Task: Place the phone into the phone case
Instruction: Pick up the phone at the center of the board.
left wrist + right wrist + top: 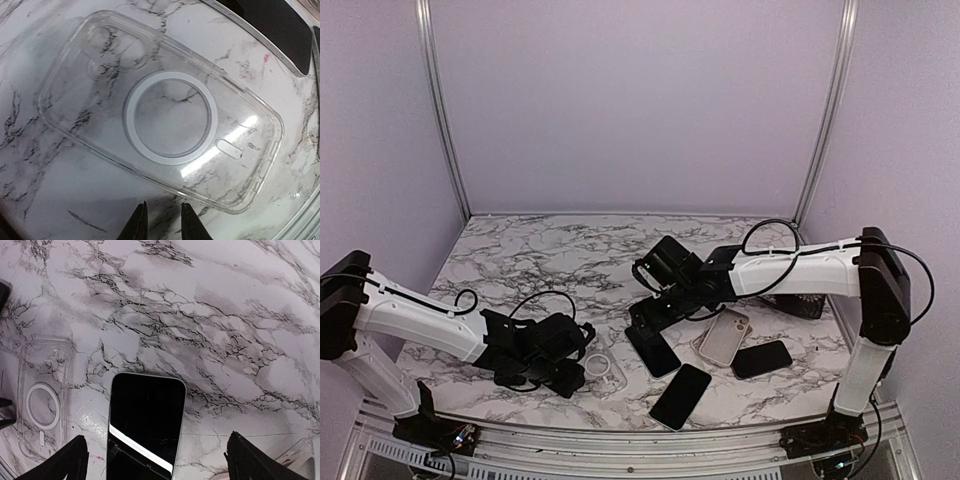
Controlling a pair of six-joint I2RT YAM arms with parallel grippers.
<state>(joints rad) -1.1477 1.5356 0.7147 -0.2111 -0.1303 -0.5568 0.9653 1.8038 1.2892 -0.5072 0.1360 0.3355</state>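
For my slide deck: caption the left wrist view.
Left gripper, fingers narrowly parted, poised beside the empty clear phone case on the marble table.

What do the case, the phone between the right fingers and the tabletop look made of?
Phone case: clear glossy plastic, perhaps flexible; the veined table shows through, and a white ring sits in its back. Phone: glossy black glass front, mirroring a light streak; pale rim, maybe metal. Table: white, dark-veined marble look, slight sheen; stone or laminate, cannot tell.
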